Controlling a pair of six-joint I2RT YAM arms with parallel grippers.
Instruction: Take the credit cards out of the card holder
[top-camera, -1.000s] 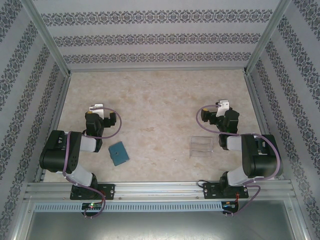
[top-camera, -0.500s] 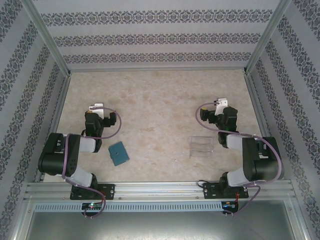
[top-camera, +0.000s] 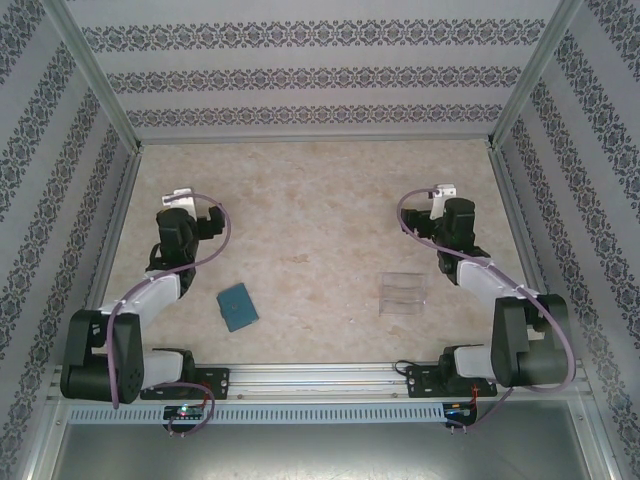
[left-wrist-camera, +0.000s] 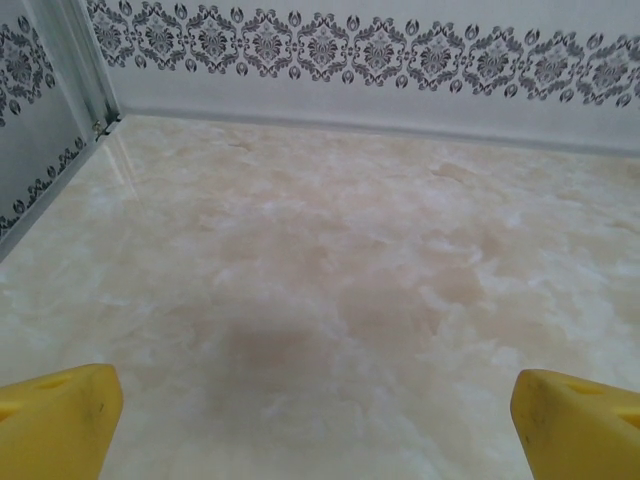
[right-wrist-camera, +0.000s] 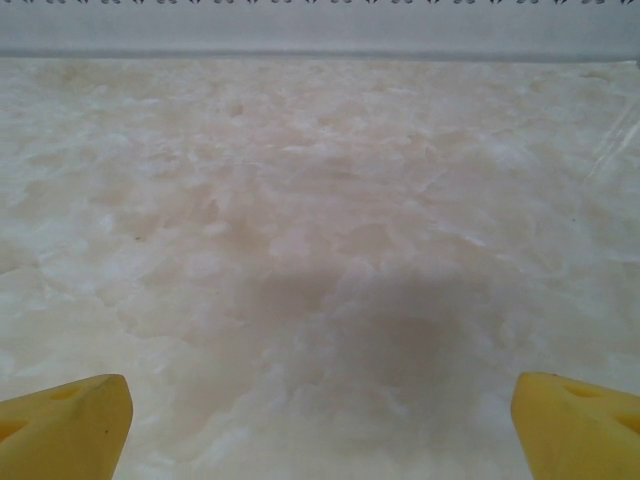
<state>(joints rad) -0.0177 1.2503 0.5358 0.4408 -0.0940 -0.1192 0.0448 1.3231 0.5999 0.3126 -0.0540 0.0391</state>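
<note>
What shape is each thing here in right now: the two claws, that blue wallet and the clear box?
Left gripper: open, holding nothing.
Right gripper: open, holding nothing.
Card holder: folded shut, flat on the table.
Clear plastic tray: upright, looks empty.

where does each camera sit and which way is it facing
top external: above and behind, looking down on the table; left arm, right arm, teal card holder, clear tray show.
left wrist: on the left arm, facing low across the table to the patterned back wall; open left claw at bottom corners.
right wrist: same from the right arm; open right claw.
shared: both wrists see table and patterned back wall.
</note>
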